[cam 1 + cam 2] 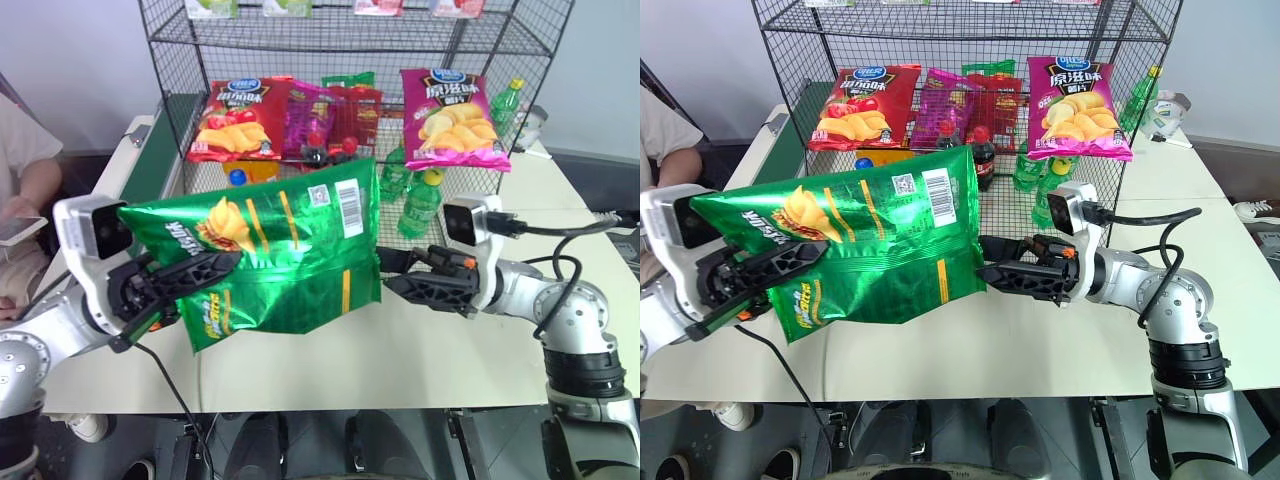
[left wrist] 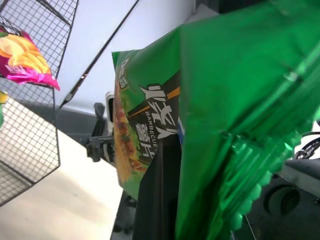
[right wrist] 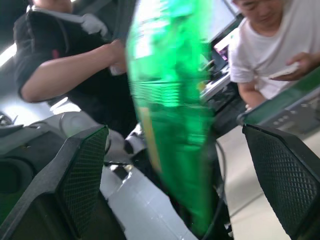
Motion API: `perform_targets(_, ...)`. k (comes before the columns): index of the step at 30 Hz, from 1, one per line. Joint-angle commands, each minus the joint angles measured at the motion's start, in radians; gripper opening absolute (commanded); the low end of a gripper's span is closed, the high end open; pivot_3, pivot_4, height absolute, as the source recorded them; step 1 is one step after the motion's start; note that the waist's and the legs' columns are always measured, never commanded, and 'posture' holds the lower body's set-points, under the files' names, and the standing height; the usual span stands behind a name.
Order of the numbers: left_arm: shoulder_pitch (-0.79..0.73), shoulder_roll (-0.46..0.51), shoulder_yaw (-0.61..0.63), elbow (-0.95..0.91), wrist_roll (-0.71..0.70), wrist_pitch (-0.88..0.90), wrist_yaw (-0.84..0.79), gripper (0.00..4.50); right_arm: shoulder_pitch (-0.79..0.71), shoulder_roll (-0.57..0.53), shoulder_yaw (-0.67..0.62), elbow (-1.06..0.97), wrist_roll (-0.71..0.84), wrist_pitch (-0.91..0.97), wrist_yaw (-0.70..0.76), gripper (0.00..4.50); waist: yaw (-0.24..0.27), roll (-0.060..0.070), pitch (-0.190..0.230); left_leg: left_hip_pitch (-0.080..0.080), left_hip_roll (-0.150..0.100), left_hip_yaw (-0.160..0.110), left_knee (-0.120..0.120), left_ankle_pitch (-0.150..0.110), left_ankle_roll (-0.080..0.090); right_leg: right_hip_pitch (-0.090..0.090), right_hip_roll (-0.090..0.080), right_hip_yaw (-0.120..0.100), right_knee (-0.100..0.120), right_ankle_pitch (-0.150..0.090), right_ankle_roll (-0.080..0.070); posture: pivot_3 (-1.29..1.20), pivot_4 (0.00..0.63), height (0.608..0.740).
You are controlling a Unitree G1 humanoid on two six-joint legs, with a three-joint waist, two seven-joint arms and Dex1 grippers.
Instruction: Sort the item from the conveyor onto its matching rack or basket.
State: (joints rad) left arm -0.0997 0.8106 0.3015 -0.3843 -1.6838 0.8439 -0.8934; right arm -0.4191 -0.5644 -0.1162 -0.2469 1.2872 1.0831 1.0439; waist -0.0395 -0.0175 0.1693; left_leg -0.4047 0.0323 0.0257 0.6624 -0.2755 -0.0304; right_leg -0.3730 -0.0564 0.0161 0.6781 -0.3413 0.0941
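The item, a glossy green crisps bag (image 1: pixel 280 250) with a white barcode, hangs above the table in front of the black wire rack (image 1: pixel 170 60). My left gripper (image 1: pixel 225 265) is shut on the bag's left part, and one black finger (image 2: pixel 160 200) lies against the foil. My right gripper (image 1: pixel 385 268) points left at the bag's right edge and is open. In the right wrist view the bag (image 3: pixel 172 115) hangs in line with the gap between the wide-spread fingers (image 3: pixel 82 170). I cannot tell whether they touch it. The conveyor (image 1: pixel 150 150) runs along the left behind the bag.
On the rack's tier lie a red crisps bag (image 1: pixel 237 120) and a magenta one (image 1: pixel 452 118), with green bottles (image 1: pixel 420 205) below. A seated person (image 1: pixel 25 170) holds a phone at far left. The pale table (image 1: pixel 420 350) extends under both arms.
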Motion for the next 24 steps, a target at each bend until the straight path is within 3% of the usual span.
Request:
perform_targets(1,-0.029,-0.032,-0.015,-0.003,0.044,0.008,-0.02,0.03,-0.026,0.022,0.02,-0.042,0.032,0.007,-0.02,4.5,0.0,0.0,0.0,0.0,0.0,0.0,0.0,0.0,0.0,0.0,0.0,0.0,0.0,0.0,0.0,0.0,0.15,0.739)
perform_targets(12,-0.027,-0.08,-0.043,0.014,0.221,0.008,-0.1,0.03,-0.053,0.035,0.082,-0.04,0.023,0.046,-0.048,4.5,0.003,0.0,0.0,-0.001,0.0,0.0,0.0,0.0,0.0,-0.001,0.0,0.0,0.0,0.0,0.0,0.0,0.15,0.739)
perform_targets(15,-0.03,-0.098,-0.04,0.014,0.257,-0.003,-0.107,0.0,-0.058,0.031,0.095,-0.03,0.014,0.06,-0.051,3.75,0.003,0.0,0.0,-0.001,0.0,0.0,0.0,0.0,0.0,-0.001,0.0,0.0,0.0,0.0,0.0,0.0,0.15,0.739)
perform_targets(23,-0.029,-0.123,-0.036,0.016,0.321,-0.014,-0.123,0.0,-0.056,0.048,0.099,-0.021,-0.01,0.047,-0.064,0.02,0.004,0.0,0.0,-0.002,0.0,0.0,0.0,0.0,0.0,-0.001,0.0,0.0,0.0,0.0,0.0,0.0,0.15,0.739)
perform_targets(24,-0.026,-0.118,-0.033,0.017,0.329,-0.008,-0.108,0.0,-0.055,0.048,0.098,-0.021,-0.015,0.044,-0.064,0.02,0.004,0.0,0.0,-0.002,0.0,0.0,0.0,0.0,0.0,-0.001,0.0,0.0,0.0,0.0,0.0,0.0,0.15,0.739)
